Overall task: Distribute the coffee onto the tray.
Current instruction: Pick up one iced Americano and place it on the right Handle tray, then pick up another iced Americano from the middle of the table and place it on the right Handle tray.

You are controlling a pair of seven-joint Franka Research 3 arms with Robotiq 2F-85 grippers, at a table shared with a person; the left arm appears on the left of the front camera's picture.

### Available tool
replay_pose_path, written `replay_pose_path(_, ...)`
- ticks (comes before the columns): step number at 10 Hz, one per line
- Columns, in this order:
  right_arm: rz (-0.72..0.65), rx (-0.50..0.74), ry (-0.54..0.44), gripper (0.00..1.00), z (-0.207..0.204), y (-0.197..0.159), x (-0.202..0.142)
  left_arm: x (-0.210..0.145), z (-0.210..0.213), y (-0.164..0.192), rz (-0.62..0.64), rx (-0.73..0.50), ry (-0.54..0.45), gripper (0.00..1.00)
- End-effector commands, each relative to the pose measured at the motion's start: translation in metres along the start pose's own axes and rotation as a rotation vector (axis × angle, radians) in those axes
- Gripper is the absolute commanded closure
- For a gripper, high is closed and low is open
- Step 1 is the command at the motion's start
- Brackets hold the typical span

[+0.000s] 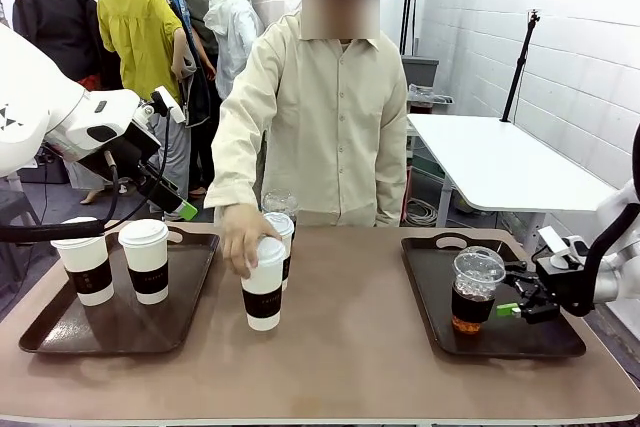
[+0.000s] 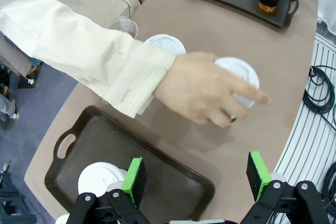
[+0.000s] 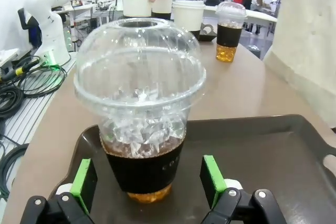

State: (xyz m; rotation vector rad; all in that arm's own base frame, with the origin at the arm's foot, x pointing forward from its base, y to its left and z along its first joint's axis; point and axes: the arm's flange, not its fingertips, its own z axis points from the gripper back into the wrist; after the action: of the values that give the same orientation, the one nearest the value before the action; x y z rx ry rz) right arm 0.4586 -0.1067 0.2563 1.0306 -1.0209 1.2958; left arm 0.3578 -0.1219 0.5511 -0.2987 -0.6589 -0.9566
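Observation:
Two white sleeved cups [image 1: 147, 260] stand on the left tray [image 1: 60, 332], and one lid [image 2: 100, 178] shows just beyond my left gripper [image 2: 197, 177], which hangs open above that tray. A person's hand [image 1: 238, 239] rests on a white cup [image 1: 263, 292] at mid-table, in front of another white cup [image 1: 281, 235] and a clear dome-lidded cup [image 1: 280, 203]. The second dome-lidded cup [image 3: 140, 108] of amber drink stands on the right tray [image 3: 262, 150]. My right gripper [image 3: 148, 182] is open, with its green pads just short of the cup.
The brown table [image 1: 350, 357] has bare room between the two trays. The person [image 1: 330, 117] stands at the far edge with an arm reaching over the middle. Cables [image 2: 320, 93] lie on the floor beside the table, and a white table [image 1: 490, 162] stands at the back right.

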Motion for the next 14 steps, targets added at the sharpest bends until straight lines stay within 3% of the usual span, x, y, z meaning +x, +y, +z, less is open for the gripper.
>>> replay_pose_path(1, -0.015, -0.031, 0.035, 0.0, 0.01, 0.013, 0.009, 0.0, 0.001, 0.003, -0.007, -0.001, 0.009, 0.0)
replay_pose_path(4, -0.016, -0.089, 0.109, 0.0, 0.013, 0.012, 0.012, 0.0, 0.001, 0.003, -0.007, -0.001, 0.009, 0.0)
replay_pose_path(5, 0.003, -0.055, 0.026, 0.0, 0.023, 0.007, 0.009, 0.0, 0.001, 0.003, -0.007, -0.001, 0.009, 0.0)
replay_pose_path(14, 0.003, -0.055, 0.026, 0.0, 0.023, 0.007, 0.009, 0.0, 0.001, 0.003, -0.007, -0.001, 0.009, 0.0)
